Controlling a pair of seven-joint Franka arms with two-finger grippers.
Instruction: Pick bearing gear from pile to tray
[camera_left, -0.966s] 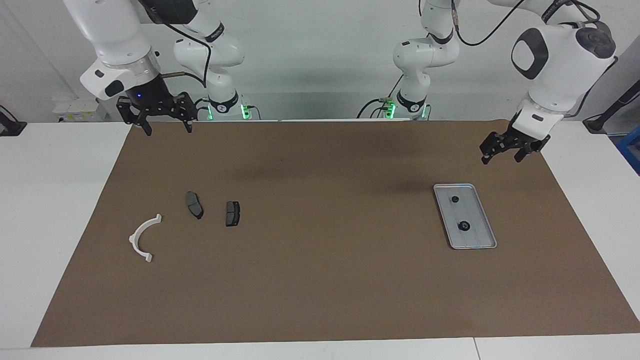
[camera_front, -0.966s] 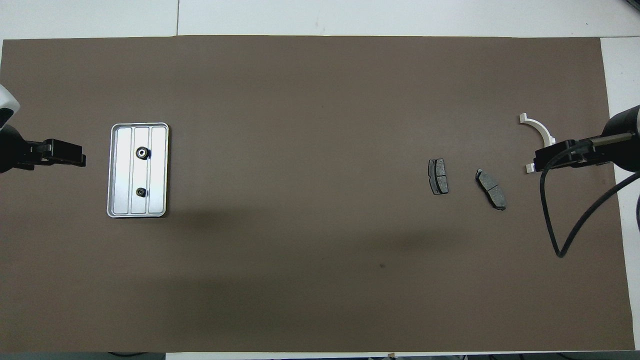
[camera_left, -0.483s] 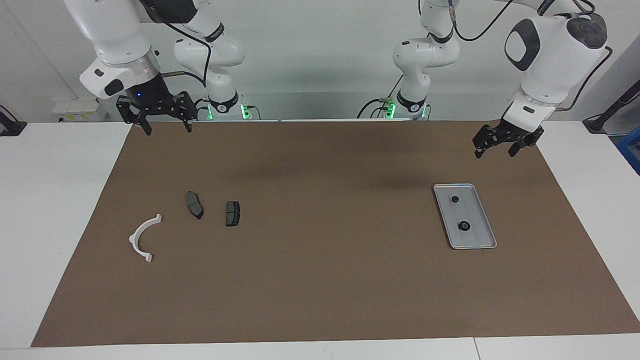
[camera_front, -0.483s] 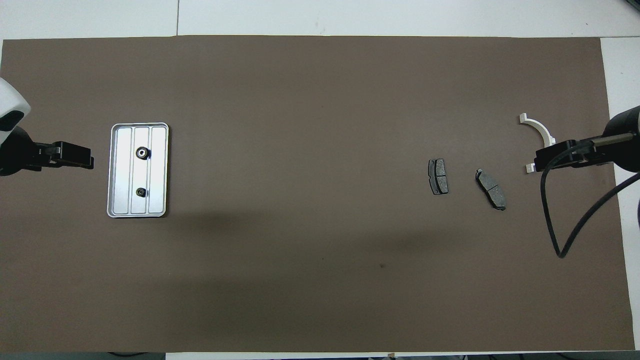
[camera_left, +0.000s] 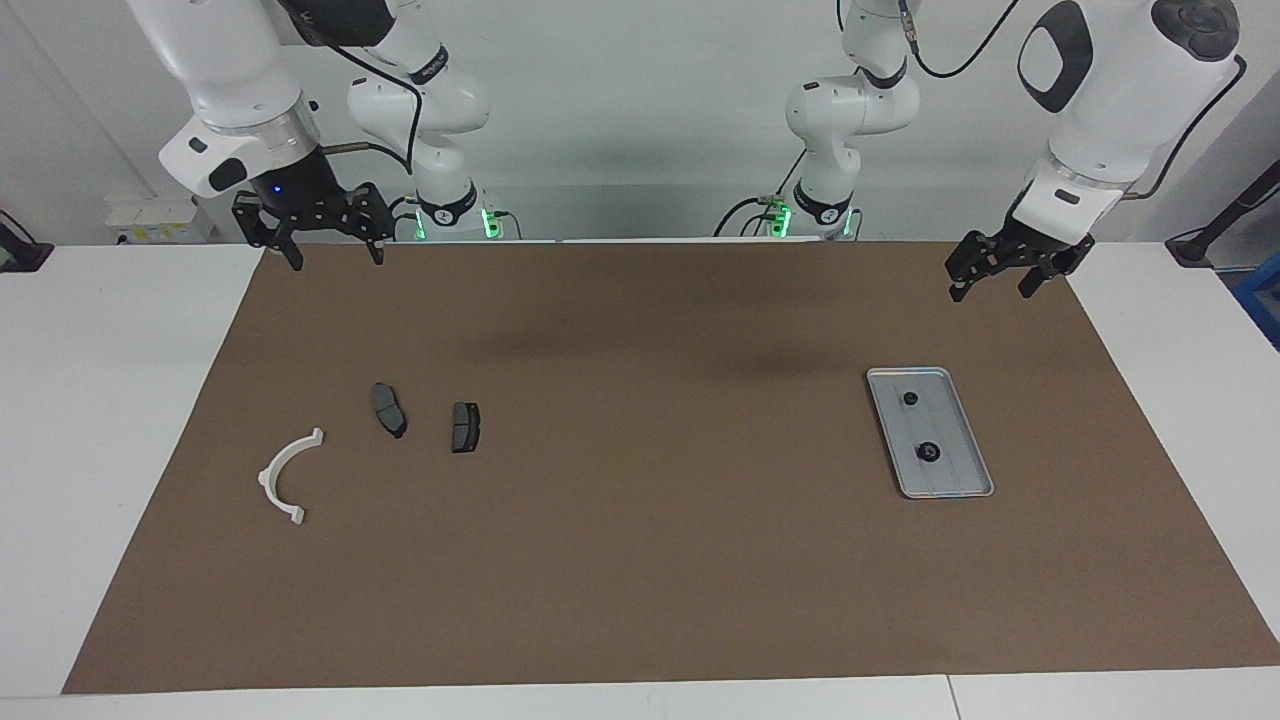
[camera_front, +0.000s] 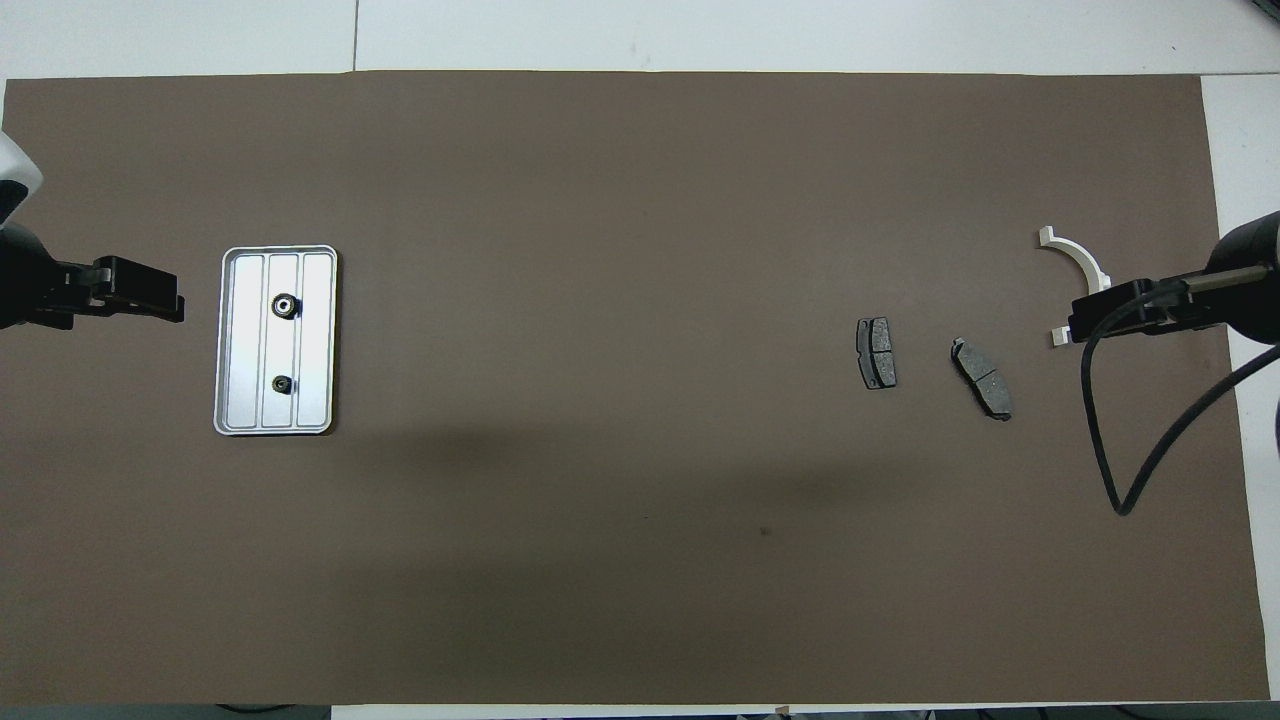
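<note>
Facing view: the two small black round bearing gears, one (camera_left: 910, 398) and the other (camera_left: 928, 452), are seen lying inside the shallow rectangular silver-grey metal tray (camera_left: 978, 470), apart from each other along its long axis. No black round piece is seen loose on the brown mat (camera_left: 640, 560).

The left gripper (camera_left: 985, 278) is raised over the mat's edge at the left arm's end of the table, with its fingers spread apart and nothing between them. The tray lies below it and farther out from the robots, its long axis running away from the robots with a slight slant. The left gripper is the one close to the tray.

The right gripper (camera_left: 325, 245) is likewise raised, fingers spread and empty, over the mat's edge at the right arm's end. Below it and farther out lie the remaining parts of the pile: two dark grey brake-pad shapes, one (camera_left: 389, 410) beside the other (camera_left: 465, 427), and a white curved plastic bracket (camera_left: 285, 477).

Judgement: since both gears are already in the tray and none is visible in the pile, the transfer appears complete. Any further pick would fall to the right gripper, which stands over the pile's end, but no suitable part is shown there.
</note>
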